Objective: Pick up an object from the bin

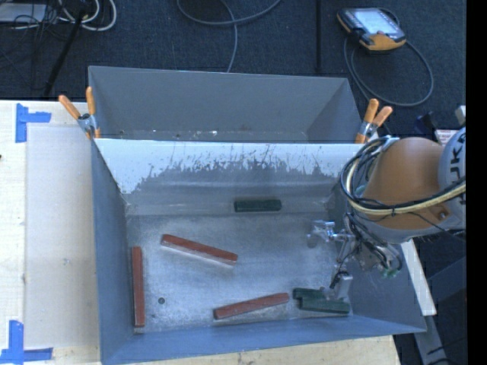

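Pincer (339,281) is held low over the dark green block (321,303) lying in the near right corner of the bin (228,120), presumably for grasping it, though whether released or clenched cannot be told.

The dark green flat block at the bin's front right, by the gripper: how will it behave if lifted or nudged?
The dark green flat block looks rigid and straight-edged, so it probably won't flex. Lying flat, it should slide rather than roll. The reddish-brown bar ends close beside it, so a push might shift that too.
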Tool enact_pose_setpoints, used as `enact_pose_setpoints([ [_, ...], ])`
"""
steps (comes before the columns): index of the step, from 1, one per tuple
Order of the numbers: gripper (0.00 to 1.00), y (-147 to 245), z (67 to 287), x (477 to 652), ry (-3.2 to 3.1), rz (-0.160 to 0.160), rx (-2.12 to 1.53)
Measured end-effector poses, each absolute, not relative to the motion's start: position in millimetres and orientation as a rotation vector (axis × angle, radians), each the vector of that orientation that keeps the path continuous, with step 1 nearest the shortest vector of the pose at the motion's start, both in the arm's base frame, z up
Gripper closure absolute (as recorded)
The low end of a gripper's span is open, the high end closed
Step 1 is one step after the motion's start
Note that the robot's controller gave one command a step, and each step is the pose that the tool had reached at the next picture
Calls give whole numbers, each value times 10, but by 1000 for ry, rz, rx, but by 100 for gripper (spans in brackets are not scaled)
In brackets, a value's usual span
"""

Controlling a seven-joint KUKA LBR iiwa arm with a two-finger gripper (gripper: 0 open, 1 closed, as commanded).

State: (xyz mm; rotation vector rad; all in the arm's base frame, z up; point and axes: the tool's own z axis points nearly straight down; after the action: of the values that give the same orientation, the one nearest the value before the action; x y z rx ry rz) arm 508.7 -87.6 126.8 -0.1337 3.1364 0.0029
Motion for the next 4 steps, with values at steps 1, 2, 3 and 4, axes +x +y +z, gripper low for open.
enact_pose_setpoints([
  [1, 0, -712, 1242, 4895, 3141, 0, -182],
  [2, 100, -649, 692, 4724, 3135, 1, -209],
  [3, 100, -649, 691, 4724, 3135, 0, -211],
  [4, 100, -326, 697, 4896, 3129, 0, -291],
])
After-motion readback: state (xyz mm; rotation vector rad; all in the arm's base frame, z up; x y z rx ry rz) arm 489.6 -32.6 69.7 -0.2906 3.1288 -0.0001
